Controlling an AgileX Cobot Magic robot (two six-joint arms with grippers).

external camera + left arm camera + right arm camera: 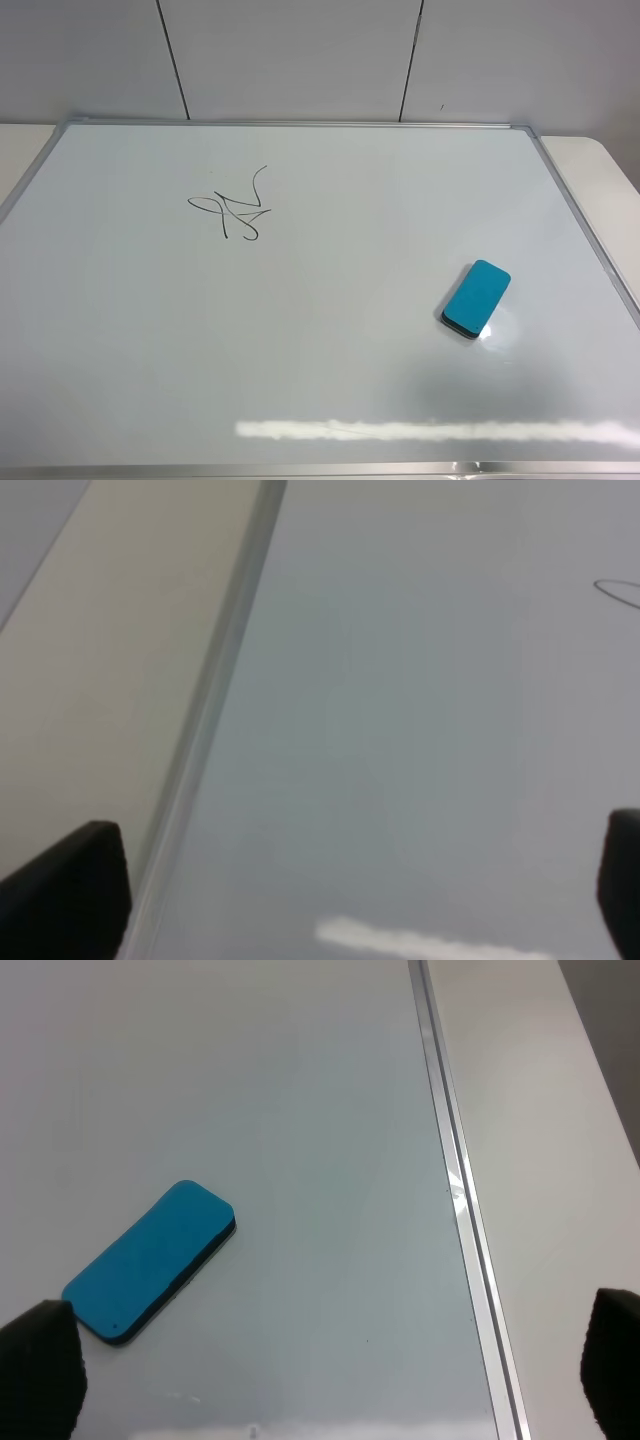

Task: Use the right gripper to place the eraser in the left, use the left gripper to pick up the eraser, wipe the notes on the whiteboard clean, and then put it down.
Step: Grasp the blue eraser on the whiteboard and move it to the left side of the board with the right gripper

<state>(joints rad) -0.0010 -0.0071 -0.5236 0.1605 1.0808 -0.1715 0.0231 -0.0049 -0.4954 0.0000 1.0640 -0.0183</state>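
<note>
A blue eraser (476, 298) with a dark underside lies flat on the right part of the whiteboard (330, 330). Black scribbled notes (235, 207) sit on the board's upper left; part of a stroke shows in the left wrist view (620, 590). No gripper shows in the exterior high view. My left gripper (360, 900) is open and empty above the board's left frame. My right gripper (330, 1380) is open and empty; the eraser (150, 1262) lies just ahead of one fingertip (40, 1360), apart from it.
The whiteboard's metal frame (590, 240) runs along its right side, also seen in the right wrist view (455, 1190), with a beige table (610, 170) beyond. The left frame (215, 700) borders beige table (100, 660). A panelled wall (300, 55) stands behind.
</note>
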